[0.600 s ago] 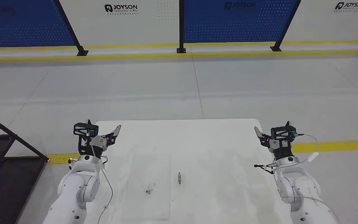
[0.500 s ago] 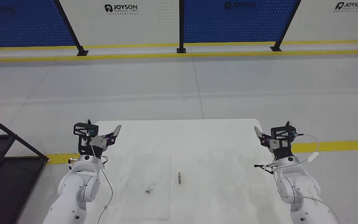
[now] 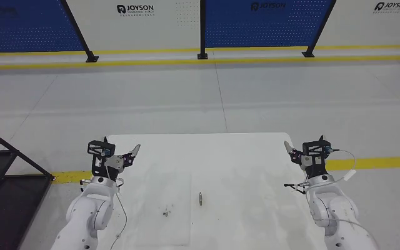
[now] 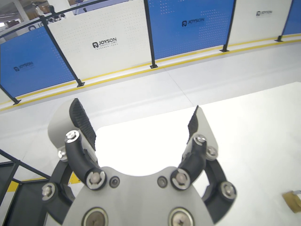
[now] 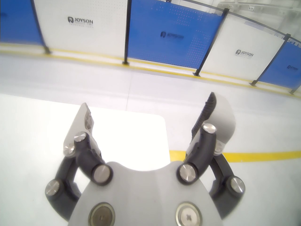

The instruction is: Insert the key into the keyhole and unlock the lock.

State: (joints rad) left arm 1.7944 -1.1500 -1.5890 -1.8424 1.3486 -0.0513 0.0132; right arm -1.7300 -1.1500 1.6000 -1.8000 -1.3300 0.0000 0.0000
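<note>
Two small metal pieces lie near the table's front middle: an elongated dark one (image 3: 200, 198) and a smaller grey one (image 3: 166, 213); from above I cannot tell which is key and which is lock. The left wrist view catches a brass padlock (image 4: 291, 200) lying on the white table. My left gripper (image 3: 130, 155) (image 4: 136, 109) hangs open over the table's far left corner, nothing between its fingers. My right gripper (image 3: 290, 152) (image 5: 147, 102) stands open at the far right corner, also holding nothing. Both are well away from the two pieces.
The white table (image 3: 237, 169) has rounded far corners and bare surface around the pieces. A black frame (image 3: 19, 164) stands off the left edge. Grey floor with yellow lines and a blue and white fence (image 3: 200, 25) lie beyond.
The left arm has shifted slightly to the right and toward the table's front, its gripper still open. The right arm and the two pieces have not moved.
</note>
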